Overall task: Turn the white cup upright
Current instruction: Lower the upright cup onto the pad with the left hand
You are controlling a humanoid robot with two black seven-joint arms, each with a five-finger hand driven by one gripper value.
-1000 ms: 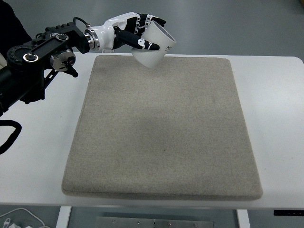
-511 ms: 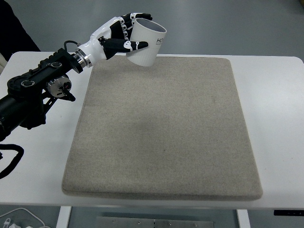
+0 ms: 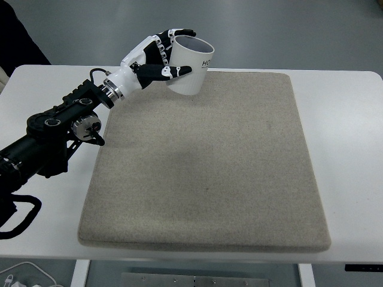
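The left hand (image 3: 157,58) is gripping the white cup (image 3: 191,66) from the cup's left side, with the thumb lying across the near wall and the other fingers (image 3: 173,37) curling around the far wall up by the rim. The fingers are mostly black with white pieces at the joints, and they are clamped firmly on the cup rather than resting loose. The cup is sitting in that grasp with its open mouth facing up and slightly toward the far right, so it is leaning a little instead of standing straight. Dark lettering is showing on its right side, partly cut off by the curve of the wall. The cup's base is hanging over the far left corner of the grey mat (image 3: 209,161); it is held clear of the mat, not touching it.

Behind the hand, a white wrist is joining a black forearm (image 3: 57,128) with round silver fittings, and this arm is running down and out toward the picture's left edge, crossing the white table (image 3: 347,149). The mat is lying flat on the table and covering most of its middle, with bare table showing on both sides. A black cable (image 3: 18,215) is looping over the table near the left edge, and a white cable (image 3: 24,272) is showing below the table's near edge at the bottom left
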